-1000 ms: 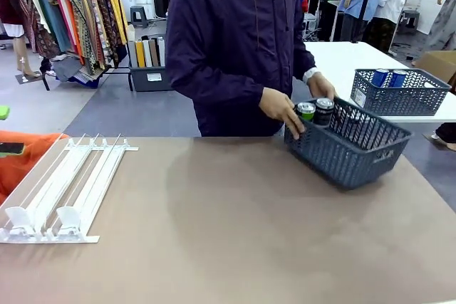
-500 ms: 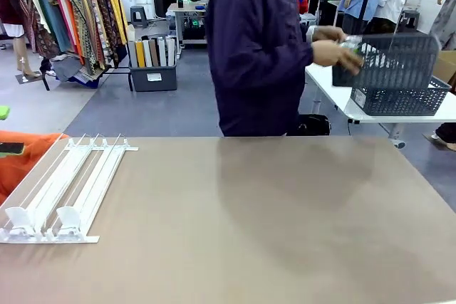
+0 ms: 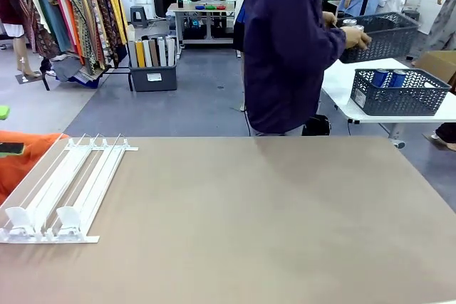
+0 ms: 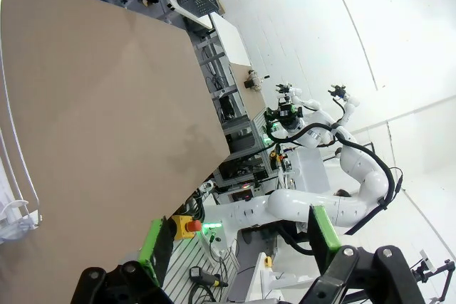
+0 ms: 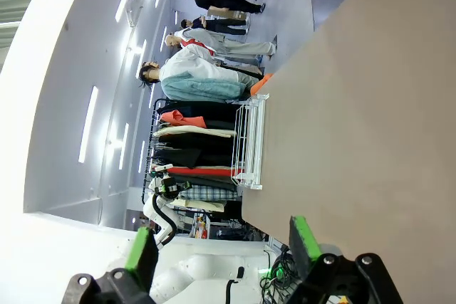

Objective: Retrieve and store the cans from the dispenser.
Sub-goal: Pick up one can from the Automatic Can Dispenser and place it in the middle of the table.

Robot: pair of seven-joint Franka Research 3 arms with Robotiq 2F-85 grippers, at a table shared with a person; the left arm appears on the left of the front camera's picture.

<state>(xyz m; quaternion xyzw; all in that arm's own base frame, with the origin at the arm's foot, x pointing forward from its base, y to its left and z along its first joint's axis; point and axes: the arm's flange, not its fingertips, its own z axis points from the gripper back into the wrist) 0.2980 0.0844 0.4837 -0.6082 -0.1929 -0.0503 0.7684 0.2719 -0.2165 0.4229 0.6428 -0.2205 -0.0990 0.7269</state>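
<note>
Brown worktop (image 3: pixel 242 226) w/ dispenser (image 3: pixel 60 190) at left edge, lanes bare. Clothes rack (image 3: pixel 68 12) behind. Person (image 3: pixel 288 40) at far white table holds basket (image 3: pixel 377 33) w/ cans (image 3: pixel 349 25); second basket (image 3: pixel 399 90) there has blue cans. Left hand (image 4: pixel 239 243) & right hand (image 5: pixel 221 250): fingers apart, holding nothing

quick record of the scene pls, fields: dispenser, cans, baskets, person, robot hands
dispenser: white rack at the table's left near edge, lanes empty
cans: two blue cans upright in the basket on the side table
baskets: one basket on the white side table; a second basket carried by the person
person: turned away from the table, at the far right, hand on the carried basket
left hand: open, holding nothing
right hand: open, holding nothing
</note>
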